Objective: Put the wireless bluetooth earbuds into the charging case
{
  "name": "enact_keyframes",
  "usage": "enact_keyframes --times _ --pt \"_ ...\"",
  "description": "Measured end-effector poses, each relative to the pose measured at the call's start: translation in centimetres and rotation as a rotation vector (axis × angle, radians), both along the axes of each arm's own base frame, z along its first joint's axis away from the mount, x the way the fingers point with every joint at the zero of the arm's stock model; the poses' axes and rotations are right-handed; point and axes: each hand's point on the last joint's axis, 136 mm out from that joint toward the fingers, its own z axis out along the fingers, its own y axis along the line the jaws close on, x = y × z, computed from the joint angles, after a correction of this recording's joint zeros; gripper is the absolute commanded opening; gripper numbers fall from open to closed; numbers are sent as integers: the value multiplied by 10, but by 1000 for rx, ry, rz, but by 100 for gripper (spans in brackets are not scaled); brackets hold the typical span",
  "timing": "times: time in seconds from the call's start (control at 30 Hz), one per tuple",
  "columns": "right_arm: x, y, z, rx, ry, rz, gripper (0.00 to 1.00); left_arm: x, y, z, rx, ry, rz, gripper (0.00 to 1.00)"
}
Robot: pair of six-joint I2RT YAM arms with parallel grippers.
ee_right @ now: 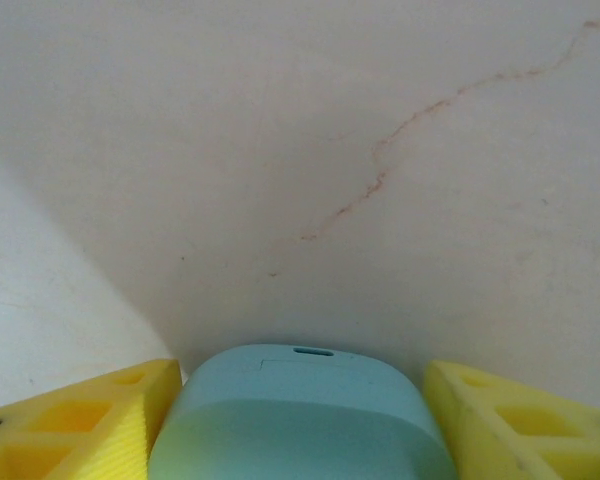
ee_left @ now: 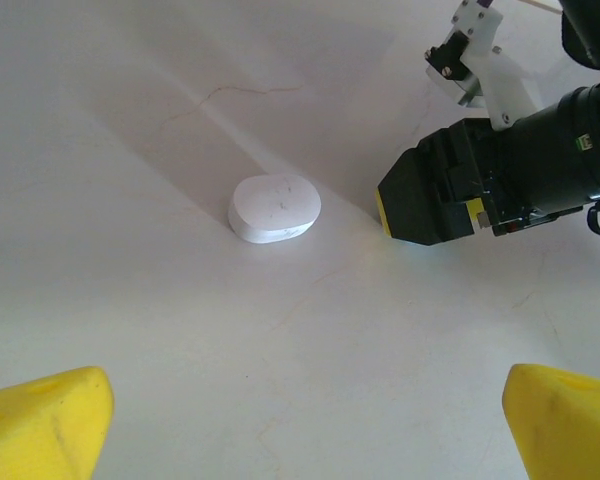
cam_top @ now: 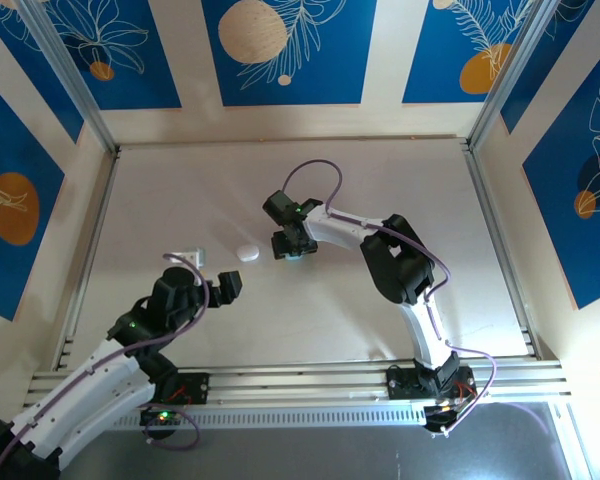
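Observation:
A pale blue charging case (ee_right: 300, 420), lid closed, rests on the table between the yellow fingers (ee_right: 80, 420) of my right gripper (ee_right: 300, 400). Narrow gaps show on both sides of it, so the jaws stand open around it. From above, that gripper (cam_top: 292, 250) points down at mid-table with a sliver of the blue case (cam_top: 296, 258) under it. A white oval case (cam_top: 246, 253), also closed, lies just to its left. My left gripper (cam_top: 212, 268) is wide open and holds nothing, a short way in front of the white case (ee_left: 275, 208). The earbuds are out of view.
Bare pale tabletop with faint brown cracks (ee_right: 400, 150) surrounds the cases. In the left wrist view the right gripper (ee_left: 430, 200) sits close to the right of the white case. Aluminium rails (cam_top: 300, 385) border the near edge of the table.

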Motion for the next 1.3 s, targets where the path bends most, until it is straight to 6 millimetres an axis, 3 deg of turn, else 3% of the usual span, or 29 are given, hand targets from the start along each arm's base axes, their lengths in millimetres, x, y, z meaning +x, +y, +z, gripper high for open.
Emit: enact_keyframes --times 0.2,0.33,0.43,0.63,0.77,0.97,1.07,1.17,1.3 --pt "-2 1 1 8 5 10 75 2 0 -6 32 14 -7 100" --pt "-8 -4 15 25 -8 14 86 8 3 8 50 -22 5 100" --pt "-13 -10 38 56 -41 14 98 15 6 25 69 -70 21 100" --pt "-24 -39 95 158 -159 -13 99 38 19 50 141 -125 83 100" --pt "-31 -78 121 202 -244 -64 99 55 35 53 184 -131 142 100" --pt "-40 -162 137 226 -383 -198 99 78 69 60 236 -176 241 100" --pt "-44 -209 138 224 -454 -295 99 89 89 60 261 -190 295 100" --pt "-48 -249 131 217 -516 -377 99 98 108 47 291 -172 340 100" --pt "-57 -284 115 202 -582 -432 99 104 126 19 310 -135 378 100"
